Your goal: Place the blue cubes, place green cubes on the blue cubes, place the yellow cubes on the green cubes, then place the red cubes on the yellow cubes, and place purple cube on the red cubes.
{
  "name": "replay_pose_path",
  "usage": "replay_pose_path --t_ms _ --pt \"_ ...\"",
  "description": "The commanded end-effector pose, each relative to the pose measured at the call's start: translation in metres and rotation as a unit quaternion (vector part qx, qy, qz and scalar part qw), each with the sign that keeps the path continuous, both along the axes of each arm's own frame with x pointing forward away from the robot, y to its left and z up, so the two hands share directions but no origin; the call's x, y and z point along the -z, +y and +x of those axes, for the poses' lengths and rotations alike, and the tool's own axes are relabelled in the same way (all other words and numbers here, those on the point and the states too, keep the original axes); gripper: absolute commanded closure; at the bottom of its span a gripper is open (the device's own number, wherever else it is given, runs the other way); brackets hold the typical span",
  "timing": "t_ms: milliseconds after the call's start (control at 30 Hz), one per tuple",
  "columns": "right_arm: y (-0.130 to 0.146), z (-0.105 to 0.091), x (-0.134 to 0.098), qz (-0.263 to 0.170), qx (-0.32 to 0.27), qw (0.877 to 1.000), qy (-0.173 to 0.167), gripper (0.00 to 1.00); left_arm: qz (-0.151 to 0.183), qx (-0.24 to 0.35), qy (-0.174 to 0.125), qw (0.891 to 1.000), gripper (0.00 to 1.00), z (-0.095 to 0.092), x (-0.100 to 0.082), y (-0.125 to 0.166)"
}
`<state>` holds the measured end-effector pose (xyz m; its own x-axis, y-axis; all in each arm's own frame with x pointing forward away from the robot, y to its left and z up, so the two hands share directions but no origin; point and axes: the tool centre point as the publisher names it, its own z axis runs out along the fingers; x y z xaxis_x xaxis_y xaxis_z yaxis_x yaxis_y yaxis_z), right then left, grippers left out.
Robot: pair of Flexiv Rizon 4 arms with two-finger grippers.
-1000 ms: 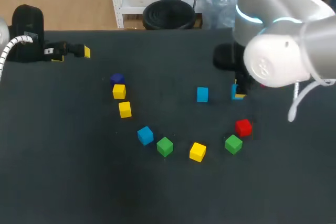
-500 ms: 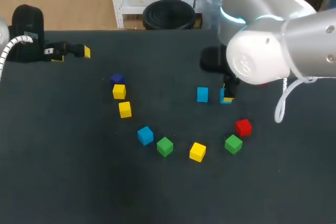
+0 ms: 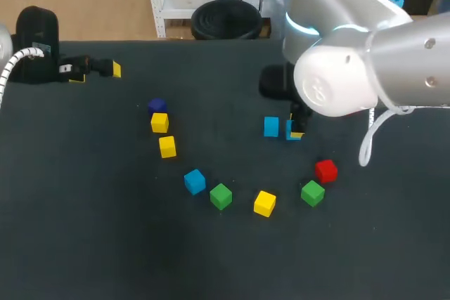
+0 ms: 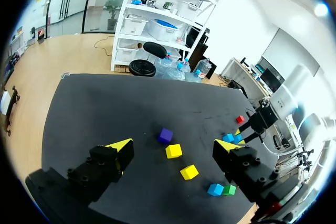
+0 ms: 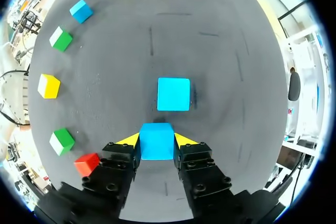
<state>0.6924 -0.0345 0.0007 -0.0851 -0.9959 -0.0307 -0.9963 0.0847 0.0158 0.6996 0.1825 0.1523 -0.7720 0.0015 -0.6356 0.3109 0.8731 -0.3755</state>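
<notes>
1. The right gripper [image 5: 156,139] is clenched on a blue cube [image 5: 156,143], one finger on each side.
2. A second blue cube [image 5: 174,94] lies on the table [image 3: 105,237] just ahead of the fingers, with a small gap to the held one.
3. A red cube [image 3: 325,171] and a green cube [image 3: 312,192] sit nearby.
4. The left gripper [image 3: 97,73] hangs released, holding nothing, at the table's far left.
</notes>
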Motion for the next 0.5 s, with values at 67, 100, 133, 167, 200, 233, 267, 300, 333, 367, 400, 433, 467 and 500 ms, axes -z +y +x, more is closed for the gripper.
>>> replay_pose_path --t_ms 67,100,133,167,200,233,267,300,333,367,400,433,467,500 --pt "0.0028 0.0025 0.0025 -0.001 -0.002 1.0 -0.002 1.0 -0.005 0.003 -0.003 1.0 0.0 0.0001 0.002 0.0021" --pt "0.0031 0.0032 0.0031 -0.002 -0.003 1.0 -0.003 1.0 -0.005 0.003 -0.003 1.0 0.0 0.0001 0.002 0.0021" --pt "0.0031 0.004 0.0038 -0.002 -0.003 1.0 -0.004 1.0 -0.005 0.003 -0.003 1.0 0.0 0.0001 0.002 0.0021" --pt "0.0031 0.0049 0.0045 -0.003 -0.003 1.0 -0.004 1.0 -0.005 0.003 -0.003 1.0 0.0 0.0001 0.002 0.0021" --pt "0.0033 0.0058 0.0051 -0.003 -0.003 1.0 -0.004 1.0 -0.005 0.003 -0.003 1.0 0.0 0.0001 0.002 0.0021" --pt "0.0037 0.0066 0.0055 -0.004 -0.003 1.0 -0.005 1.0 -0.005 0.003 -0.003 1.0 0.0 0.0001 0.002 0.0021" --pt "0.0041 0.0073 0.0059 -0.003 -0.002 1.0 -0.005 1.0 -0.005 0.003 -0.003 1.0 0.0 0.0001 0.002 0.0021" --pt "0.0046 0.0082 0.0066 -0.003 -0.002 1.0 -0.005 1.0 -0.005 0.003 -0.003 1.0 0.0 0.0001 0.002 0.0021" --pt "0.0049 0.0097 0.008 -0.003 -0.002 1.0 -0.005 1.0 -0.005 0.003 -0.003 1.0 0.0 0.0001 0.002 0.0021" --pt "0.005 0.0107 0.0089 -0.003 -0.001 1.0 -0.005 1.0 -0.005 0.003 -0.003 1.0 0.0 0.0001 0.002 0.0021" --pt "0.0052 0.0113 0.0095 -0.003 0.0 1.0 -0.006 1.0 -0.005 0.003 -0.003 1.0 0.0 0.0001 0.002 0.0021" --pt "0.0052 0.0114 0.0097 -0.003 0.0 1.0 -0.006 1.0 -0.005 0.003 -0.003 1.0 0.0 0.0001 0.002 0.0021" --pt "0.0053 0.0114 0.0098 -0.003 0.0 1.0 -0.006 1.0 -0.005 0.003 -0.003 1.0 0.0 0.0001 0.002 0.0021" --pt "0.0054 0.0114 0.0097 -0.005 -0.001 1.0 -0.009 1.0 -0.005 0.003 -0.003 1.0 0.0 0.0001 0.002 0.0021"
